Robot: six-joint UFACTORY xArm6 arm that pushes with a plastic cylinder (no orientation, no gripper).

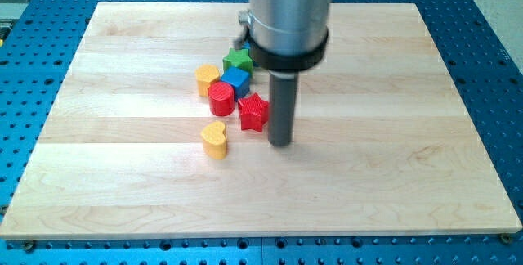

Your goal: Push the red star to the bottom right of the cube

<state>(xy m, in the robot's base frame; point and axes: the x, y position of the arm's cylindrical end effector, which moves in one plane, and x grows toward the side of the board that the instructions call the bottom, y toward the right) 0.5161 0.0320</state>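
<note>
A pale wooden table (409,175) is seen from above, set on a blue perforated base (33,44). Towards the view's left of the cluster, a yellow block (206,78) of rounded shape is placed, and below it, apart from the rest, a yellow heart (215,140) is set alone. Next, a red cylinder (221,99) is found touching a blue cube (237,80), with a green block (238,60), perhaps a star, just above the cube. The red star (254,112) is located just to the lower right of the blue cube, close to the red cylinder. Immediately to the star's right, my tip (280,142) is planted on the table, the dark rod rising beside the star and seemingly touching or almost touching it. No fingers are fitted, so nothing is held or clasped.

The star is judged to be light, rigid and easily slid on the smooth wood. Because of its points, it is likely to be spun if pushed off-centre, so contact is best made on a flat notch between two points, in line with its middle.
</note>
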